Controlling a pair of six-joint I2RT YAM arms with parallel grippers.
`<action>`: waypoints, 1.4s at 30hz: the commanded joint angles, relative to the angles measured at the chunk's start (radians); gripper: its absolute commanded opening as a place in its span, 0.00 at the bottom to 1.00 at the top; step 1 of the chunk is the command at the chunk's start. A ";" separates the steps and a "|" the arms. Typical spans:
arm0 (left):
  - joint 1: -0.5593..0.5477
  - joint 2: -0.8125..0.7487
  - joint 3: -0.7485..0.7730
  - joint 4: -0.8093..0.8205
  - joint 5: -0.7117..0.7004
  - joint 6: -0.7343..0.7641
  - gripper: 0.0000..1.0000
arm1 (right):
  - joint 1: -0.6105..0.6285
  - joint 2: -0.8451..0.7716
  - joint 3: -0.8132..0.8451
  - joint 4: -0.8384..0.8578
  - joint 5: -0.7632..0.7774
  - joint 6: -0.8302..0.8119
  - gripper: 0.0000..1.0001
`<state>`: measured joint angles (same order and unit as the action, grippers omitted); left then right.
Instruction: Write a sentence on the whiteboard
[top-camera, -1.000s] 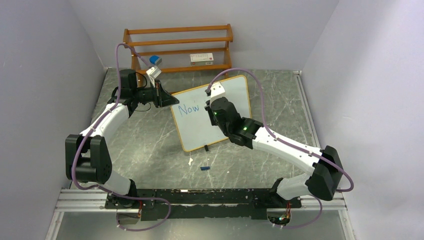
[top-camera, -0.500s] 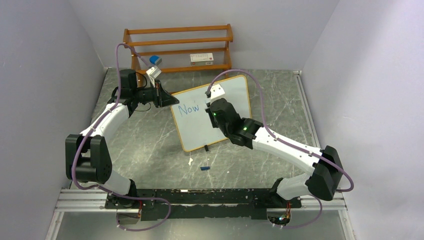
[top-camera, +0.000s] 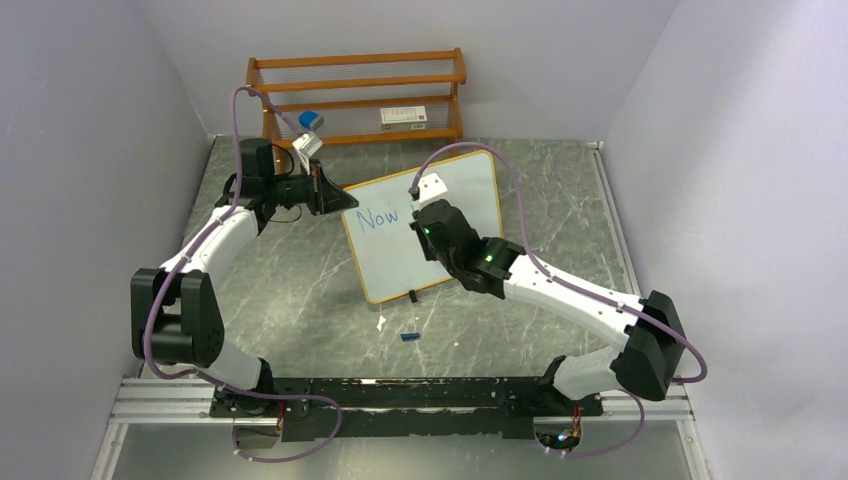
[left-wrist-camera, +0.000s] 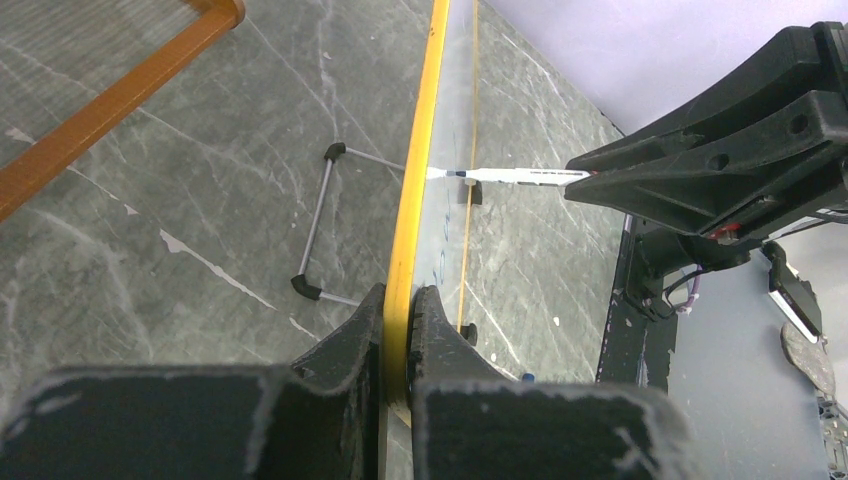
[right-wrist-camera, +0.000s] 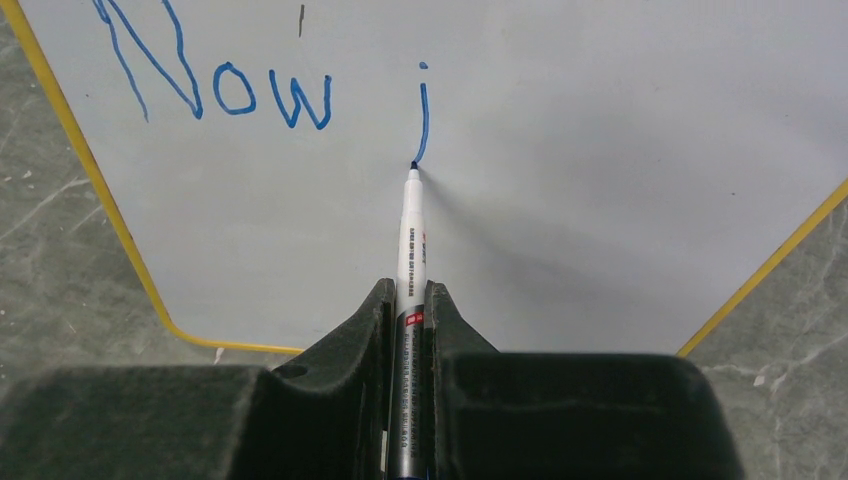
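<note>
Whiteboard (top-camera: 398, 268): it stands propped at a tilt in the middle of the worktop (top-camera: 300, 300), between the two arms and on the near side of the shelf rack; its frame is thin and yellow-orange, with rounded corners.
Sentence (right-wrist-camera: 232, 92): blue handwriting in the upper left part of the board; it reads "Now", and to the right of it there is one dotted stroke like an "i" or a "j".
Left end effector (left-wrist-camera: 400, 300): it is closed tight on the left edge of the board frame, with one finger on each face.
Right end effector (right-wrist-camera: 410, 292): it is closed around a marker and points it at the board face.
Marker (right-wrist-camera: 411, 235): it has a white barrel and a blue tip; the tip touches the board at the lower end of the dotted stroke.
Wire stand (left-wrist-camera: 318, 225): a thin grey wire leg with black ends; it rests on the worktop behind the board.
Shelf rack (top-camera: 356, 75): brown wood, against the far wall; on its lower shelf there are a small blue object (top-camera: 309, 119) at the left and a white card (top-camera: 404, 116) at the right.
Blue cap (top-camera: 409, 337): a small blue piece that lies on the worktop, near of the board's lower edge and apart from it.
</note>
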<state>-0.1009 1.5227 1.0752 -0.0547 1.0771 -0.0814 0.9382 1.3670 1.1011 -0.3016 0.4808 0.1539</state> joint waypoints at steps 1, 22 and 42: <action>-0.040 0.056 -0.038 -0.105 -0.145 0.149 0.05 | 0.004 0.018 0.017 -0.007 -0.016 0.009 0.00; -0.040 0.055 -0.038 -0.108 -0.149 0.151 0.05 | 0.008 -0.002 0.011 0.090 0.003 -0.005 0.00; -0.040 0.055 -0.036 -0.114 -0.154 0.156 0.05 | -0.016 -0.063 -0.017 0.100 0.027 -0.020 0.00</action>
<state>-0.1017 1.5234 1.0786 -0.0601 1.0775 -0.0803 0.9306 1.3201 1.0988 -0.2337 0.4866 0.1452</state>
